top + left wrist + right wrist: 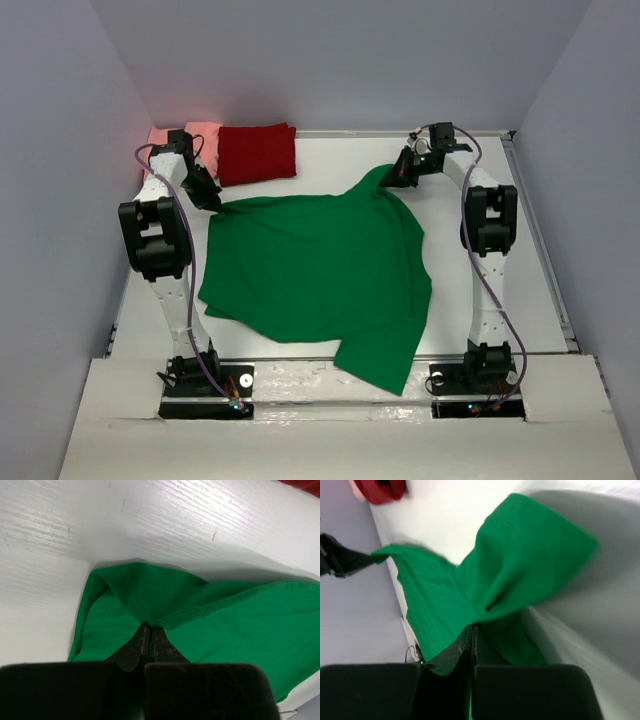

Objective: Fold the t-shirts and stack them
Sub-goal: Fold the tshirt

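A bright green t-shirt (pixel 315 270) lies spread over the middle of the white table, its near corner hanging over the front edge. My left gripper (pixel 210 198) is shut on the shirt's far-left corner; the left wrist view shows green cloth (pixel 165 605) pinched at the closed tips (pixel 149 626). My right gripper (pixel 397 175) is shut on the far-right corner and holds it raised, with the fabric (pixel 520 565) bunched above the closed tips (pixel 472 626). A folded dark red t-shirt (pixel 257 152) and a folded salmon-pink t-shirt (pixel 205 134) lie side by side at the far left.
Grey walls close in the table on the left, back and right. Bare white table (pixel 520 280) shows to the right of the green shirt and along the far edge (pixel 340 150). The two arm bases (pixel 205 385) (pixel 475 380) stand at the near edge.
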You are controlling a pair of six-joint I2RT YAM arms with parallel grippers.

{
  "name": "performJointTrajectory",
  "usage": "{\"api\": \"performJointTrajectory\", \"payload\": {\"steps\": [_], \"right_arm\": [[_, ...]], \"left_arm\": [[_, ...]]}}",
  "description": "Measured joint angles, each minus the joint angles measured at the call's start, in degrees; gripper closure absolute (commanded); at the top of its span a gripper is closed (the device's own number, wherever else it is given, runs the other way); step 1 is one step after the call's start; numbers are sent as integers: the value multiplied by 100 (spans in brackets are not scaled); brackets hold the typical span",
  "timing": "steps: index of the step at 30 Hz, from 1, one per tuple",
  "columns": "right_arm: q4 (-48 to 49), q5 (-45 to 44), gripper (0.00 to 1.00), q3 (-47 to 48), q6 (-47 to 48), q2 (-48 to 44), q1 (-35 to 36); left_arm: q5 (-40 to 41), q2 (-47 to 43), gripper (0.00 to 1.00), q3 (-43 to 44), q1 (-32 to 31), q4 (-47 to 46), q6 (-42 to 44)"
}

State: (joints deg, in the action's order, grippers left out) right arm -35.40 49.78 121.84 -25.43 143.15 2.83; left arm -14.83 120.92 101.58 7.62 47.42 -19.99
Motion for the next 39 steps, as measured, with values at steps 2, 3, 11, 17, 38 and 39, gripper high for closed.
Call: {"api": "performJointTrajectory", "payload": {"steps": [2, 3, 11, 17, 38, 39], "right_arm": [[-111, 168, 100, -129, 155, -52, 118], [-205, 212, 100, -186, 227, -79, 184], [-1596, -129, 81, -199, 1071, -87, 938], [-2273, -968, 46, -149, 1300, -120, 997], [-2264, -1567, 45, 579, 1025, -332, 374], [-2264, -1585, 45, 566, 1025, -332, 321]], "left_arm": [[-9, 0, 100, 0, 0, -13, 0], [-13, 0, 100, 0, 0, -13, 0], [-20, 0, 100, 0, 0, -35, 2], [-26, 0, 100, 0, 0, -48, 2], [-61, 0, 100, -83, 0, -85, 4], [-61, 0, 100, -83, 0, -83, 4]]}}
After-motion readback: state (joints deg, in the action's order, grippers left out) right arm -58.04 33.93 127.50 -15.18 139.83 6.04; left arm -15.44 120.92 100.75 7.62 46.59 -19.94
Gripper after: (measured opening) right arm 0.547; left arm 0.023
